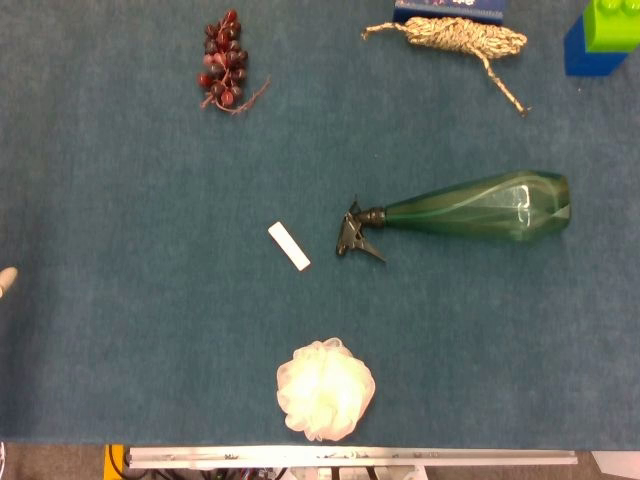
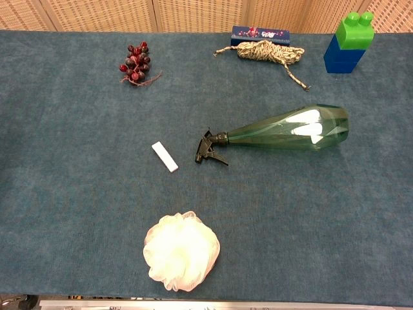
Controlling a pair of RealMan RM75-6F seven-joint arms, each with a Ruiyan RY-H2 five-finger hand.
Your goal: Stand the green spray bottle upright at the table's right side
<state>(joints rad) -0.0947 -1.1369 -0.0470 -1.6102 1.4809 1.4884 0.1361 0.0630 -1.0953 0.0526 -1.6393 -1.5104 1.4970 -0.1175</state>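
The green spray bottle (image 1: 480, 207) (image 2: 290, 130) lies on its side right of the table's middle. Its black trigger head (image 1: 358, 235) (image 2: 210, 148) points left and its wide base points right. Nothing touches it. A pale fingertip of my left hand (image 1: 6, 281) pokes in at the left edge of the head view, far from the bottle; the rest of that hand is out of frame. My right hand shows in neither view.
On the blue cloth lie a white stick (image 1: 289, 246) (image 2: 164, 157), a white bath puff (image 1: 325, 390) (image 2: 181, 251), red grapes (image 1: 224, 62) (image 2: 135, 64), a coiled rope (image 1: 460, 38) (image 2: 268, 51) against a blue box (image 2: 260, 33), and green-on-blue blocks (image 1: 603, 40) (image 2: 348, 42).
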